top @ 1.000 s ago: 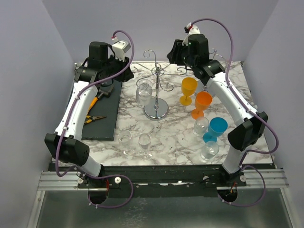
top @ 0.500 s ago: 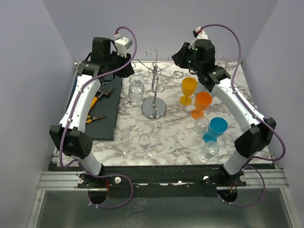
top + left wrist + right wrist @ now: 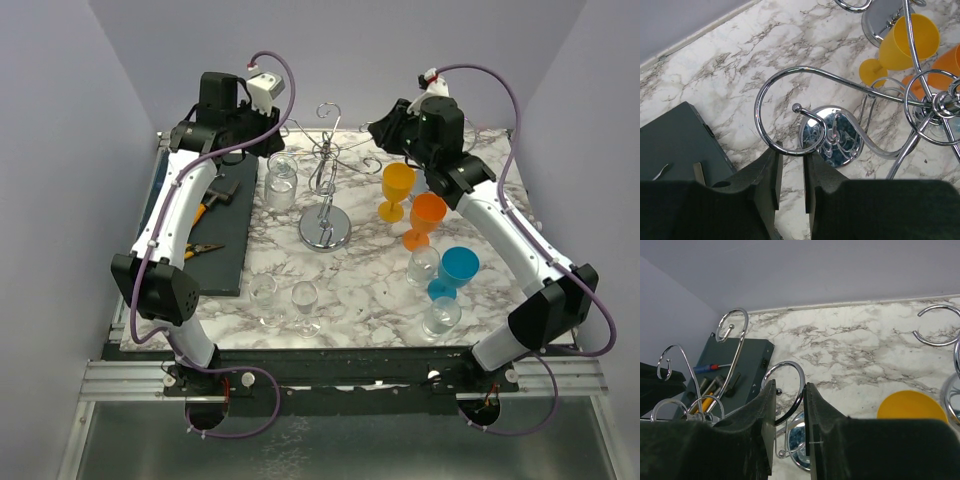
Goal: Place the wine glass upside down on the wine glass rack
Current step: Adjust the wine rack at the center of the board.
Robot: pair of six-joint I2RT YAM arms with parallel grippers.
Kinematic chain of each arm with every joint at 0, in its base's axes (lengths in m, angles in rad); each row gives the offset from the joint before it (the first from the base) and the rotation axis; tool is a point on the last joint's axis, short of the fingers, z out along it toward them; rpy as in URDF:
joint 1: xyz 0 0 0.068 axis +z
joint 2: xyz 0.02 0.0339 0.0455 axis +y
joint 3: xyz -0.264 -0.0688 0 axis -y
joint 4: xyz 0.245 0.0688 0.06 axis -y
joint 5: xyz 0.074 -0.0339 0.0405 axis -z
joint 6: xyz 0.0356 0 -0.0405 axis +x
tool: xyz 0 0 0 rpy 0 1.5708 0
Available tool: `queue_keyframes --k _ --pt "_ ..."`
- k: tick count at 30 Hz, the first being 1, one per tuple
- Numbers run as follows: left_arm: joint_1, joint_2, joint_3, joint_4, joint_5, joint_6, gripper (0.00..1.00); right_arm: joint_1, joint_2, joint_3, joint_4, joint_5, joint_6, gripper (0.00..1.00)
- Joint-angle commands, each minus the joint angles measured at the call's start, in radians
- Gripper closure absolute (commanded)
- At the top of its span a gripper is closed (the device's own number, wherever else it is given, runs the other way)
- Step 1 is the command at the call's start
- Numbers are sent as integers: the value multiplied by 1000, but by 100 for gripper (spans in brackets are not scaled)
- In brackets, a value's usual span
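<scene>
Marble table (image 3: 365,285): rack (image 3: 325,228) centred.
Left pincer (image 3: 791,152): narrow, hook (image 3: 758,107) at tips (grip unclear).
Right pincer (image 3: 789,385): clamps another hook (image 3: 786,363), probably steadying.

one grip unclear
whether the left gripper clamps the rack (image 3: 942,104) cannot be told; the right gripper does clamp it; its finger (image 3: 850,450) hides part of the yellow glass (image 3: 912,405).

Pale lilac walls (image 3: 330,50) close in three sides; a white bench veined with grey marble (image 3: 370,290) fills the middle; a ribbed aluminium rail (image 3: 120,378) fronts it; light falls soft and even.
</scene>
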Motion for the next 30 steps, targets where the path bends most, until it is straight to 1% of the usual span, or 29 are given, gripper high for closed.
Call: queue_keyframes --k 1,4,5,7,9,11,12,13,14,17,19,22,24,25,28,30 --pt "-1 27 59 66 -53 31 72 13 -27 -35 -45 -36 -27 99" --pt "0 34 74 66 -66 38 68 12 -24 -34 -54 -17 -29 99" --pt "0 32 77 65 -72 40 66 13 -23 -32 -56 -12 -28 98" --pt "1 24 79 65 -91 49 60 12 -26 -29 -64 17 -32 87" --pt "2 13 75 65 -115 56 50 13 -32 -22 -72 42 -45 83" --pt "2 -4 64 63 -136 63 43 13 -38 -10 -81 67 -55 75" --pt "3 -15 56 61 -139 70 41 13 -43 -4 -86 75 -60 71" --pt "5 -27 44 60 -143 73 37 13 -46 3 -91 87 -65 66" --pt "5 -38 35 58 -150 74 33 13 -48 12 -98 95 -68 59" --pt "9 -66 6 41 -169 81 29 13 -59 38 -124 131 -83 49" --pt "14 -79 -6 30 -192 82 26 11 -72 55 -142 154 -91 39" --pt "34 -84 -1 -3 -221 79 19 9 -97 73 -166 188 -106 27" --pt "59 -83 10 -33 -225 67 10 8 -128 77 -180 199 -113 19" --pt "73 -79 19 -53 -217 59 8 8 -142 77 -187 198 -117 15" --pt "143 -68 64 -118 -176 28 7 8 -182 87 -251 168 -131 9" --pt "201 -66 82 -154 -122 4 6 8 -206 82 -300 127 -129 5"
